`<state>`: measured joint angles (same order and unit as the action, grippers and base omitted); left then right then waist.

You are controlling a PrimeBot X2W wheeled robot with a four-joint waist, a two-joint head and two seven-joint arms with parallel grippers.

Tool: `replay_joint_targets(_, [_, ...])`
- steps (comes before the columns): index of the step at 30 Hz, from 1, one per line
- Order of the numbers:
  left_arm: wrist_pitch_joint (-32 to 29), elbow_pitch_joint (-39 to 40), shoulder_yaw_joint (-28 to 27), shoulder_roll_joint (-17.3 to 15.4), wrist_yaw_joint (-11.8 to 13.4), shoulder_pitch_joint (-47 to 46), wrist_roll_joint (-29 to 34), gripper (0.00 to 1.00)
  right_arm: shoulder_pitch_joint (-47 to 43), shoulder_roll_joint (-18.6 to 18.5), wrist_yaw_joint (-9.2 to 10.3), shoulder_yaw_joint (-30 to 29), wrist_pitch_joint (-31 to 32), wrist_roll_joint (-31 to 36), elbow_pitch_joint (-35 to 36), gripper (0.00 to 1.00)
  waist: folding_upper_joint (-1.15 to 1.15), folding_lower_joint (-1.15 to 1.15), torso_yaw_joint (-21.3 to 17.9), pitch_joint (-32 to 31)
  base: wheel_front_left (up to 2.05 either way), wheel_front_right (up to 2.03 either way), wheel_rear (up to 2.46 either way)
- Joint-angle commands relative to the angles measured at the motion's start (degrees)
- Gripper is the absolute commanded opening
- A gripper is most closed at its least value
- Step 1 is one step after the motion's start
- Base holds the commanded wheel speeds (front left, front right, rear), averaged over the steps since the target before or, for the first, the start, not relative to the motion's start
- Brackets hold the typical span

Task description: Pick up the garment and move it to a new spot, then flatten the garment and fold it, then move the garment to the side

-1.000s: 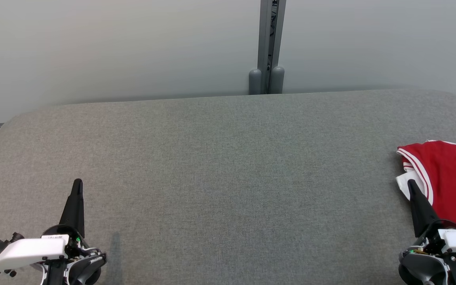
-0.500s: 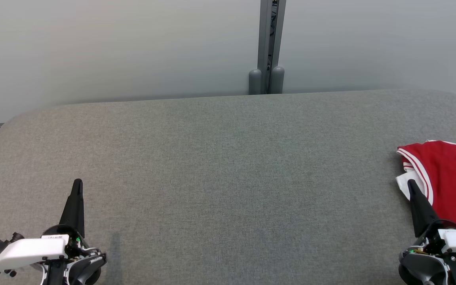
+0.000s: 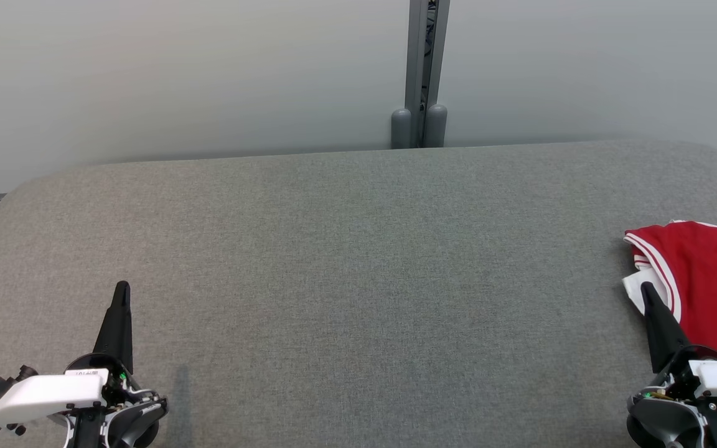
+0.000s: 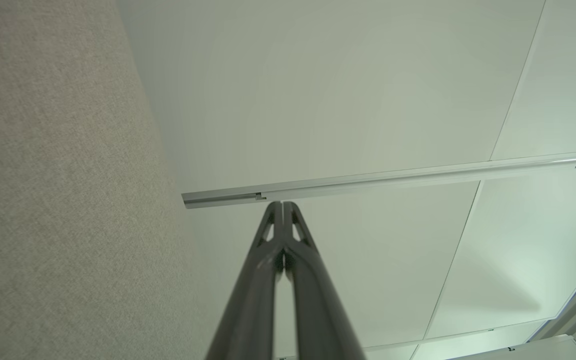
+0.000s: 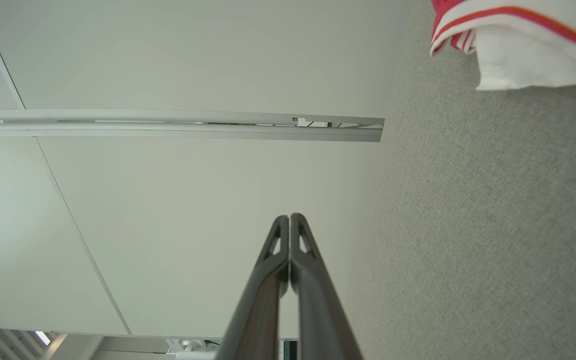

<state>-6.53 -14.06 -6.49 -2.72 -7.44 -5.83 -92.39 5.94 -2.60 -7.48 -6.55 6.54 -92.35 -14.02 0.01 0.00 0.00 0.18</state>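
The left gripper (image 3: 122, 287) sits low at the near left of the table, its two dark fingers pressed together into one point with nothing between them. The left wrist view confirms it: the fingertips (image 4: 282, 205) meet, with only a thin slit lower down. It aims towards the far wall, over bare grey cloth.

The right gripper (image 3: 645, 289) mirrors it at the near right, and its fingers are also drawn tight together and hold nothing, the tips (image 5: 289, 217) touching in the right wrist view. From the head view its point overlaps the near white edge of the garment (image 3: 710, 280). In the wrist view that cloth lies off to one side of the fingers, apart from them.

The garment is a red jersey with white striped trim and a white layer showing beneath. It lies bunched at the table's right edge and is cut off by the frame.

The table (image 3: 358, 249) is covered in grey woven fabric with rounded far corners. Behind it stand pale wall panels, joined by a grey metal post (image 3: 422, 62).
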Motion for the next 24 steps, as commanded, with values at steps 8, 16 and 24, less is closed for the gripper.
replay_joint_targets(8, [-0.21, 0.18, -0.21, -0.30, -0.23, -0.81, -0.07, 0.00, 0.51, -0.53, -0.02, -0.07, 0.19, -0.15, 0.19, 0.00, -0.01, 0.00, 0.00, 0.00, 0.00, 0.00, 0.00])
replay_joint_targets(16, [-0.20, 0.19, -0.21, -0.30, -0.23, -0.81, -0.07, 0.00, 0.51, -0.53, -0.02, -0.06, 0.19, -0.15, 0.19, 0.00, -0.01, 0.00, 0.00, 0.00, 0.00, 0.00, 0.00])
replay_joint_targets(24, [-0.19, 0.19, -0.21, -0.30, -0.23, -0.81, -0.07, 0.00, 0.51, -0.53, -0.02, -0.06, 0.19, -0.15, 0.19, 0.00, -0.01, 0.00, 0.00, 0.00, 0.00, 0.00, 0.00])
